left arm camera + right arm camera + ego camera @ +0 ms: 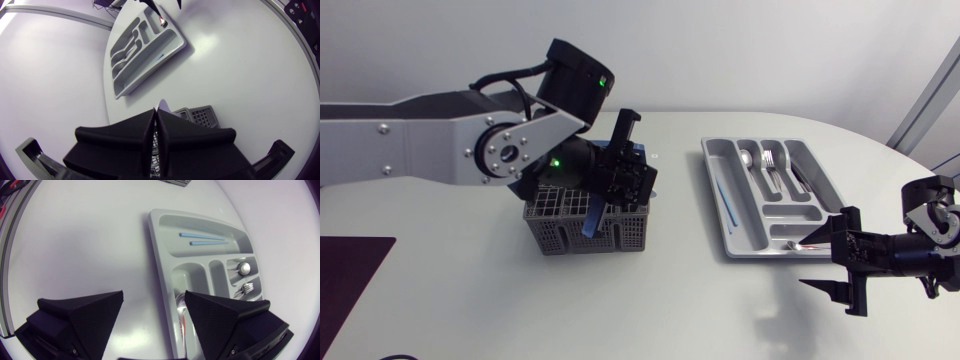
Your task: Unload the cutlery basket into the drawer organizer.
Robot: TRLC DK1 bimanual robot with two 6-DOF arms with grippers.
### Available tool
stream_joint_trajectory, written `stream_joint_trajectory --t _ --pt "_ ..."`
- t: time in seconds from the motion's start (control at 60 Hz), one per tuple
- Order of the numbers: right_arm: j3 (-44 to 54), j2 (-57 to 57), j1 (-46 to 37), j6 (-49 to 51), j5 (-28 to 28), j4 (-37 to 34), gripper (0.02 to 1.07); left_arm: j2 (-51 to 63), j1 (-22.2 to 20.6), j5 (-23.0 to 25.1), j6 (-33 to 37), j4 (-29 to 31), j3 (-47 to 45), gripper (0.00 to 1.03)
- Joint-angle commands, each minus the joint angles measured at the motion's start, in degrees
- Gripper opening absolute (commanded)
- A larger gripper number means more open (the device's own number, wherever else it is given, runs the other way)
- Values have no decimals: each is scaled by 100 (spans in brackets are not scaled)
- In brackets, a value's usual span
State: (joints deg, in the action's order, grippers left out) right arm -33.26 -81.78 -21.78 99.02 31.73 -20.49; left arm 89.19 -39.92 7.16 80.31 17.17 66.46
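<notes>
The dark grey cutlery basket (pixel 582 228) stands left of the table's middle. My left gripper (pixel 642 180) hangs right over it, fingers pressed together. In the left wrist view a thin pale tip (pixel 162 105) pokes out between the fingertips of this gripper (pixel 156 114), with the basket (pixel 202 116) just beyond. The grey drawer organizer (pixel 719 195) lies to the right and holds spoons and forks (pixel 770 165) and two blue sticks (pixel 205 237). My right gripper (pixel 846 260) is open at the organizer's near right corner. Its fingers straddle the organizer's near edge (pixel 167 280), holding nothing.
A dark mat (pixel 350 275) lies at the table's front left corner. Bare white tabletop (pixel 680 300) runs between basket and organizer and along the front. The left arm's big links (pixel 440 140) stretch across the left side.
</notes>
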Motion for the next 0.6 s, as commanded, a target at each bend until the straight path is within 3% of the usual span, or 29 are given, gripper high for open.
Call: stream_joint_trajectory --t 0.0,0.167,0.367,0.583 --pt "65 -128 34 3 44 63 91 29 81 198 274 146 386 3" --pt "21 -189 60 -50 44 63 91 29 222 444 494 138 465 3" --pt "-14 -251 130 -120 71 63 91 -77 468 1060 397 164 465 3" --pt "-58 -339 130 -129 115 63 91 -59 670 1499 635 -214 113 3"
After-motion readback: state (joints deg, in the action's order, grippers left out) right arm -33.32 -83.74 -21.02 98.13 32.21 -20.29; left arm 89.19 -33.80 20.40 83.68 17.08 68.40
